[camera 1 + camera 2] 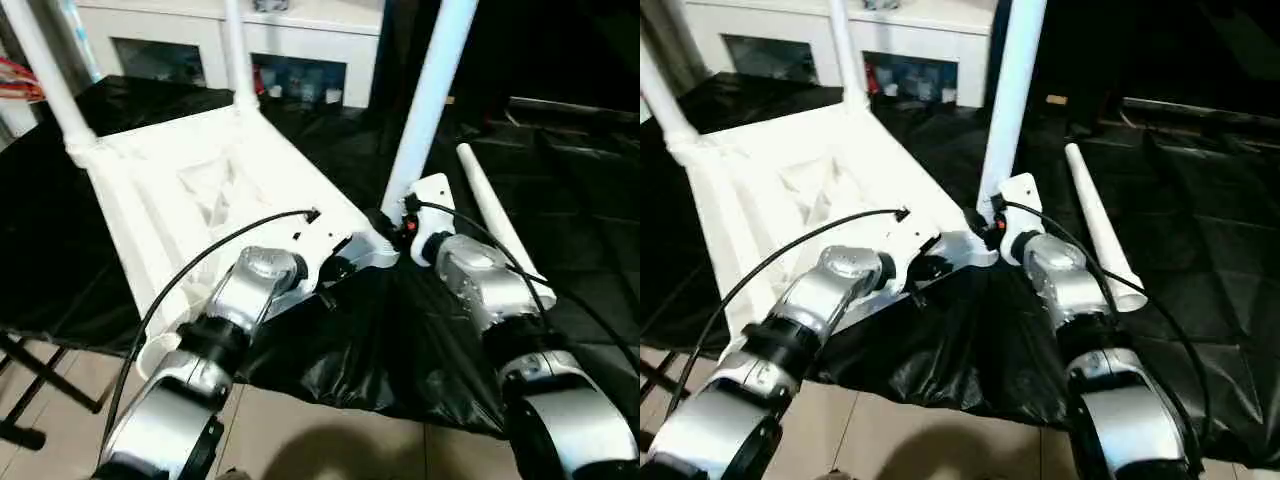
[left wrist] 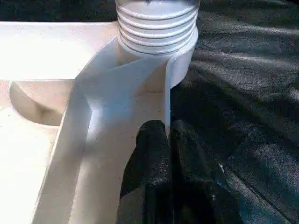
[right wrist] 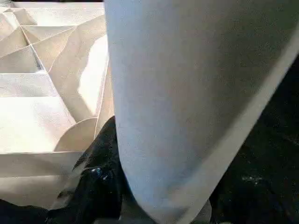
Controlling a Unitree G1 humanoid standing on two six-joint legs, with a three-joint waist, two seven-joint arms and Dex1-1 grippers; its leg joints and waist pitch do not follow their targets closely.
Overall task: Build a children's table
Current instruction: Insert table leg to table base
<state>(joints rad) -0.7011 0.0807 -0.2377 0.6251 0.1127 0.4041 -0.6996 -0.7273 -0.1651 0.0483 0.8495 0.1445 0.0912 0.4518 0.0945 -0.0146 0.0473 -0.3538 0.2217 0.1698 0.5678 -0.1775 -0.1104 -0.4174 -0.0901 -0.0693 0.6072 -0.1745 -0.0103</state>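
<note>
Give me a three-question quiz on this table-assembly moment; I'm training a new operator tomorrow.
1. True or false: the table top lies ribbed underside up.
2. How many legs stand upright in corner sockets? A) one B) three C) four
3. Where is the loose leg?

Key:
1. True.
2. B; the right gripper is at the nearest one.
3. Flat on the black sheet, on the robot's right.

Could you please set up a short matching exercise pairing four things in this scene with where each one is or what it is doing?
Things:
1. Loose leg
2. Left gripper
3. Tabletop
4. Leg by the right gripper

States:
A. Lying upside down, ribs showing
B. Standing upright in the near corner socket
C. Pinching the tabletop's edge wall
D. Lying flat on the black sheet

Pairs: 1-D, 2-C, 3-A, 4-B
</note>
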